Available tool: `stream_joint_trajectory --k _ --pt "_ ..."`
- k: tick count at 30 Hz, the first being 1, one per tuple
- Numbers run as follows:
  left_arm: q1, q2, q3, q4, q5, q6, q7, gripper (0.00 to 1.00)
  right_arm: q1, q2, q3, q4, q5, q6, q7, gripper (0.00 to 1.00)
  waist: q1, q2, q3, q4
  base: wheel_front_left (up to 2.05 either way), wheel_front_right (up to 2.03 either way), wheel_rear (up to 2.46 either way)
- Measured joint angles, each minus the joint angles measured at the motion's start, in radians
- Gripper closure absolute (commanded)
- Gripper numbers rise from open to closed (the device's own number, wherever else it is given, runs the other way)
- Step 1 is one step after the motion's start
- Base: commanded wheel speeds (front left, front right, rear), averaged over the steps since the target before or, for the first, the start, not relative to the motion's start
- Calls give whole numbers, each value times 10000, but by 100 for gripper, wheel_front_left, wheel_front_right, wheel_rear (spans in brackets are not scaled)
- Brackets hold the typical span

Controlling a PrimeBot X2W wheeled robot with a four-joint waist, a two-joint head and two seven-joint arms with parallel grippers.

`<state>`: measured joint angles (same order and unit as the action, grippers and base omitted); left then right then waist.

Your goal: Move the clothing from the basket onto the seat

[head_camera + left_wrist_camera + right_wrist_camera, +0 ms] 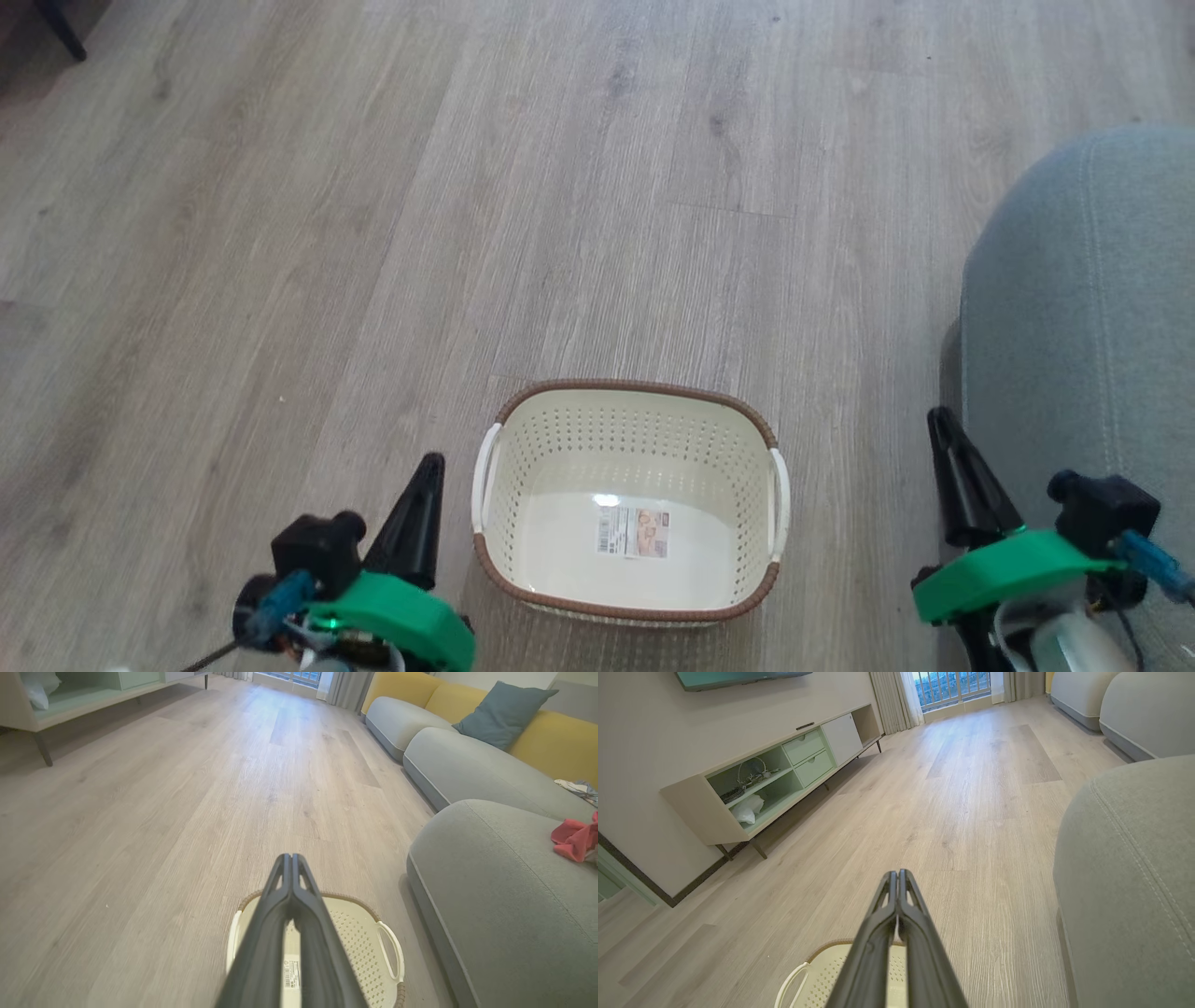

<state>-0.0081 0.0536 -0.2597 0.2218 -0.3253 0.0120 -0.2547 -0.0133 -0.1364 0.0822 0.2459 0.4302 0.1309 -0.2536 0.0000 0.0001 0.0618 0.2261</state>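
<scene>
The cream basket (630, 411) with a brown rim stands on the wood floor, holding just its paper label (633, 532). It also appears below the fingers as basket (369, 942) and basket (822, 975). Red clothing (574, 840) lies on the light grey seat (495, 896), at the far right of the left wrist view. The same seat (1083, 308) fills the head view's right side, and seat (1134, 868) shows beside the right fingers. My left gripper (431, 464) is shut, left of the basket. My right gripper (936, 417) is shut, between basket and seat.
A second grey seat section (467, 765) with yellow backrests and a blue pillow (502, 714) runs further back. A low cabinet (775, 774) on thin legs lines the wall opposite. Open wood floor (467, 187) stretches ahead of the basket.
</scene>
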Motion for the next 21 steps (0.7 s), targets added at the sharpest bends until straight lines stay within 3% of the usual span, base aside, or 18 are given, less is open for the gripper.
stream_joint_trajectory --k 21 --pt "67 71 326 109 -2324 -190 502 100 49 63 -199 25 2040 0 548 100 0 0 -103 -388 0 0 0"
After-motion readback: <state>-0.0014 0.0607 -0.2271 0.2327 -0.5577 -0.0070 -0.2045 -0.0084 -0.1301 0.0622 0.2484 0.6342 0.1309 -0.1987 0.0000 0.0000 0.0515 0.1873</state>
